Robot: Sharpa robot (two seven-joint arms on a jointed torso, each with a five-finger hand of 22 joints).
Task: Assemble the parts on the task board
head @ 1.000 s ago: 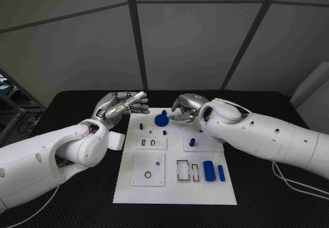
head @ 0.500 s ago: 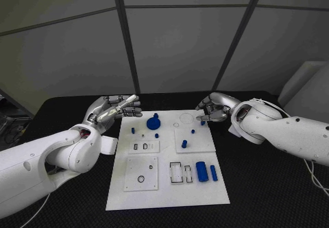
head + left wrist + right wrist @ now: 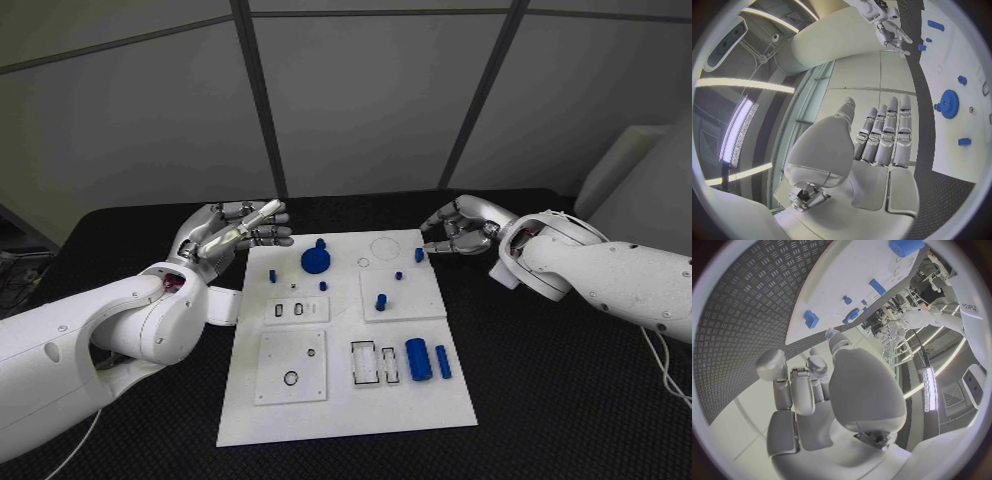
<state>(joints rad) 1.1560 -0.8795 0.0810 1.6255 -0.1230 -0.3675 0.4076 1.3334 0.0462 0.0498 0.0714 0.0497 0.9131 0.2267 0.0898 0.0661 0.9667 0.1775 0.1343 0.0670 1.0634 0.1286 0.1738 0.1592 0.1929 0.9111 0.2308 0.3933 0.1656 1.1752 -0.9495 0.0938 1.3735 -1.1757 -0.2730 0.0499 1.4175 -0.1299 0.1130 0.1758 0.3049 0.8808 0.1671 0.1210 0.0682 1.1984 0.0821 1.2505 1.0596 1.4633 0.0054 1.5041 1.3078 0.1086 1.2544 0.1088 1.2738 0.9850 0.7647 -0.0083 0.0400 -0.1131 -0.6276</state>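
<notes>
head view: the white rectangular task board (image 3: 346, 400) lies in the middle of the black table (image 3: 577, 400). the left silver many-fingered hand (image 3: 231, 230) hovers just off the board's far left corner, fingers stretched out and close together, nothing in it. the right silver hand (image 3: 459, 228) sits just off the far right corner, fingers curled inward; cannot tell whether anything is pinched in them. on the board: a round blue toothed gear (image 3: 316, 259) near the far left end, a small blue peg (image 3: 420, 255) near the far right edge just beside the right hand, another short blue peg (image 3: 381, 301) standing on a raised white square mid-board, a thick blue cylinder (image 3: 418, 359) and a thin blue rod (image 3: 443, 362) lying side by side near the right edge of the near half.

left wrist view: the left hand (image 3: 879, 140) shows an empty palm with fingers straight and side by side, held above the table beside the board (image 3: 967, 150). the gear (image 3: 947, 103) lies on the board, well apart from the fingers. the right hand (image 3: 891, 29) shows far off past the board's edge.

right wrist view: the right hand (image 3: 826, 390) has its fingers bent in toward the palm, with a small blue bit showing at a fingertip (image 3: 831, 333); held or merely behind it, cannot tell. the board (image 3: 842, 275) lies beyond, with the thick cylinder (image 3: 906, 246) at its far end.
</notes>
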